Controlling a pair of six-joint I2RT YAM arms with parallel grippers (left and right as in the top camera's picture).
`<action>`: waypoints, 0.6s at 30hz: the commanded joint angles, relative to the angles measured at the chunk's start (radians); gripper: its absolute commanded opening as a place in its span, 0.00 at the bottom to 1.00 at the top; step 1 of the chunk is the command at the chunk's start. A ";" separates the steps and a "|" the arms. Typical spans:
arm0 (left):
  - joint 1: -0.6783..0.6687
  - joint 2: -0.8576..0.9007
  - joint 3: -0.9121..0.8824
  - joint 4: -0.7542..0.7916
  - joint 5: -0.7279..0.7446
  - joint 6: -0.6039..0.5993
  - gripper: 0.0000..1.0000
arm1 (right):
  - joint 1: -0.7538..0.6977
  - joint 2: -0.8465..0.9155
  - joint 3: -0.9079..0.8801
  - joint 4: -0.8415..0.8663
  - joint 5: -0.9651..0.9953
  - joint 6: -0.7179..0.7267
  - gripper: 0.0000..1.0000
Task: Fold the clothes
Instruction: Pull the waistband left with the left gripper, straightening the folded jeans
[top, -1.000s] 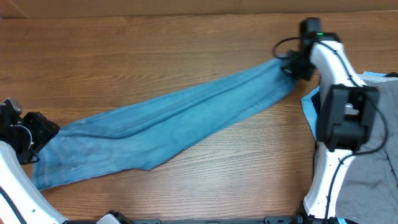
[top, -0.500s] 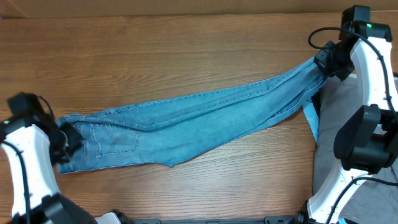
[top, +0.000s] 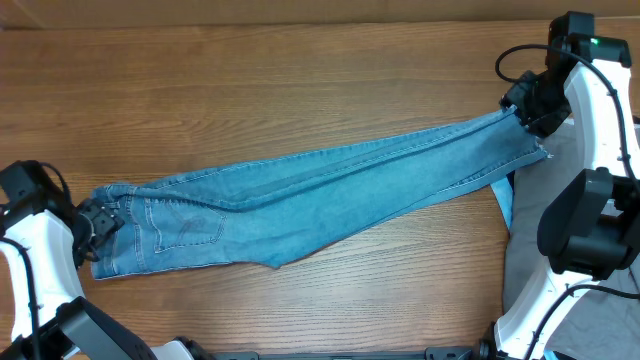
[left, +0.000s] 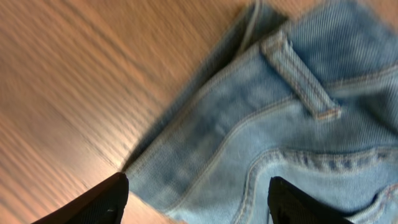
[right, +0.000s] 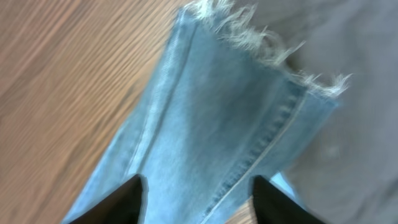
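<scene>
The light-blue jeans (top: 330, 190) lie flat in a long diagonal across the wooden table. The waistband is at the left and the frayed ankle hems are at the right. My left gripper (top: 95, 222) is at the waistband end. In the left wrist view it (left: 196, 202) is open, with the waistband and a belt loop (left: 298, 81) below and between its fingers. My right gripper (top: 530, 108) is at the ankle end. In the right wrist view it (right: 198, 199) is open just above the leg (right: 230, 124), whose frayed hem rests on grey cloth.
Grey trousers (top: 522, 270) lie at the right edge under the right arm, and also show in the right wrist view (right: 360, 74). A strip of a bright blue item (top: 503, 200) lies beside them. The table (top: 300, 80) is bare wood behind the jeans.
The right gripper has let go of the ankle end, which now lies flat with its hem spread. The left gripper has come down and opened wider at the waistband, which stays where it was.
</scene>
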 joint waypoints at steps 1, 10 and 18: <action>0.048 -0.003 0.017 0.030 0.064 0.084 0.74 | -0.006 -0.026 0.006 -0.021 -0.232 -0.177 0.46; 0.156 0.036 0.016 0.064 0.253 0.180 0.73 | 0.135 -0.025 -0.205 0.031 -0.278 -0.083 0.41; 0.155 0.074 0.016 0.052 0.252 0.181 0.71 | 0.252 -0.025 -0.452 0.320 -0.279 0.274 0.04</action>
